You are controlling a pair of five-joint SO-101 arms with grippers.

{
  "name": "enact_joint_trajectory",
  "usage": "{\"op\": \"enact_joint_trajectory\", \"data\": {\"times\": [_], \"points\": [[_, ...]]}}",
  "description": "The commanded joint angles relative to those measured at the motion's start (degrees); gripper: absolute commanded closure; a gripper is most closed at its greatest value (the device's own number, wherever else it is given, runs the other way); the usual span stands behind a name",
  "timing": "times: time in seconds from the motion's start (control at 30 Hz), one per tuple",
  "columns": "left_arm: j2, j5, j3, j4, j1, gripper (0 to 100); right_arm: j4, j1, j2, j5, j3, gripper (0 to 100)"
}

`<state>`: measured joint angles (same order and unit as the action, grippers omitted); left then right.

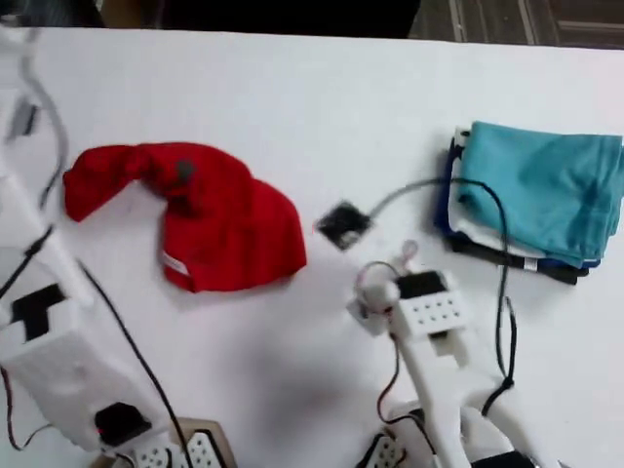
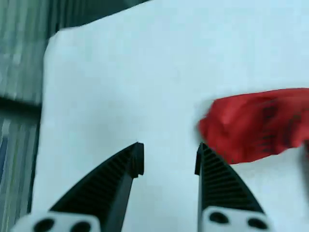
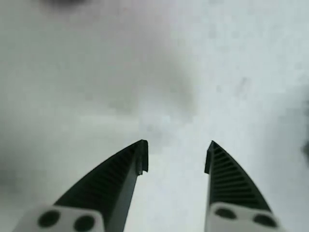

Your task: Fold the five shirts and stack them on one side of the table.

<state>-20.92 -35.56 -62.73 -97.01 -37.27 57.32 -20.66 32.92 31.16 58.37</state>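
One red shirt (image 1: 195, 210) crumpled | one folded stack (image 1: 536, 195) | left pincer (image 2: 169, 159) wide | right pincer (image 3: 176, 157) wide

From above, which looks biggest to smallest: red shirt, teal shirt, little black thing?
Largest: red shirt.
Then: teal shirt, folded, cut off at the picture's edge.
Smallest by far: little black thing.

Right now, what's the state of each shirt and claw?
Red fabric shirt: crumpled, unfolded, lying alone.
Pile of white and dark shirts: folded, stacked.
Teal fabric shirt: folded, topping that pile.
Left claw: open, empty.
Right claw: open, empty.
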Motion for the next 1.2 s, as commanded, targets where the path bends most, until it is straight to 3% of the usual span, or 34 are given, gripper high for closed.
{"op": "enact_joint_trajectory", "data": {"times": [0.0,0.23,0.6,0.87,1.03,1.17], "points": [[0.2,-0.1,-0.1,-1.8,-6.2,80,7.3,-9.7,1.0,-0.4,-10.9,79.6],[0.3,-0.1,6.0,-2.5,-15.2,80,10.4,-24.9,0.1,-0.4,-19.9,79.6],[0.6,-0.4,6.7,-3.4,-23.7,80,-3.4,-33.2,-26.3,-0.4,-29.5,79.6],[0.4,-0.5,7.1,-3.4,-26.9,80,4.1,-39.9,-42.7,-3.3,-51.3,79.5],[0.4,-0.5,7.1,-3.4,-27.4,80,4.4,-41.1,-50.9,-3.3,-58.2,79.6],[0.4,-0.5,6.9,-3.4,-27.5,80,5.0,-36.4,-61.2,-3.5,-64.5,79.6]]}}
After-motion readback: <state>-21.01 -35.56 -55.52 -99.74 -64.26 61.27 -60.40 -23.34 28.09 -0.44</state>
